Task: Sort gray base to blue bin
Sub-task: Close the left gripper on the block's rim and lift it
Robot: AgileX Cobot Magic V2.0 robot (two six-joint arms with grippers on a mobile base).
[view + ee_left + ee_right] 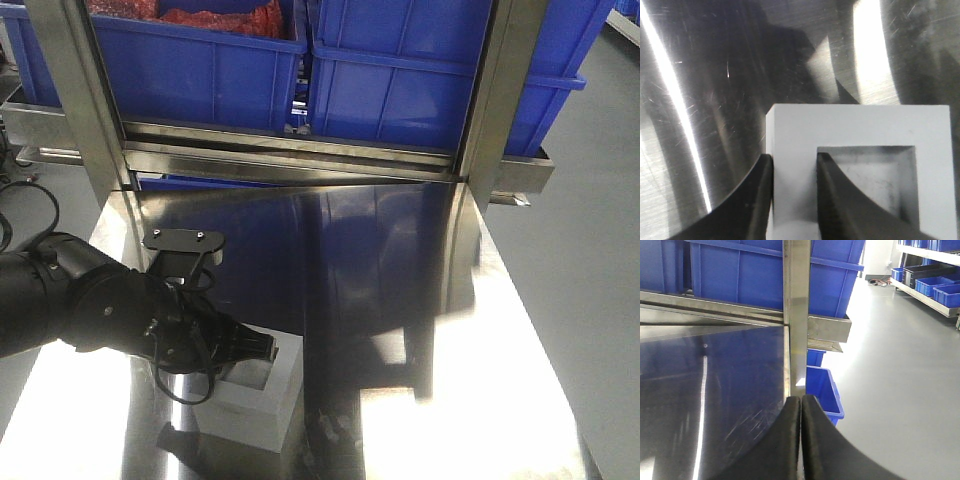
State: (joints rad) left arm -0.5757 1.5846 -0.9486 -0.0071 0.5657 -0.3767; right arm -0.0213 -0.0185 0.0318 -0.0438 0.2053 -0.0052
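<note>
Gray and square, the gray base (262,388) sits on the shiny metal surface (400,330), close to the near edge and toward the left side. Its face with the square hole looks up.

A black arm (80,300) reaches in from the left, and the left end effector (266,349) is at the top of the base. In the left wrist view, its two black fingers pinch one wall of the base. One finger (752,205) is on the outside of the wall. The other finger (840,200) is down inside the hole. Both touch the wall.

The right end effector (801,407) has its two fingers pressed together, with nothing between them. It hangs by the right edge of the surface, well apart from the base.

Farther back, the surface shines blue like a mirror. Two steel posts (70,90) stand at the back. Behind them, a steel shelf (300,150) holds a blue bin (420,90) on the right and a second blue bin (200,70) on the left with red things (220,14) in it. Both are higher than the base and well apart from it.

Past the right edge, a small blue bin (824,390) stands on the gray floor (900,365).
</note>
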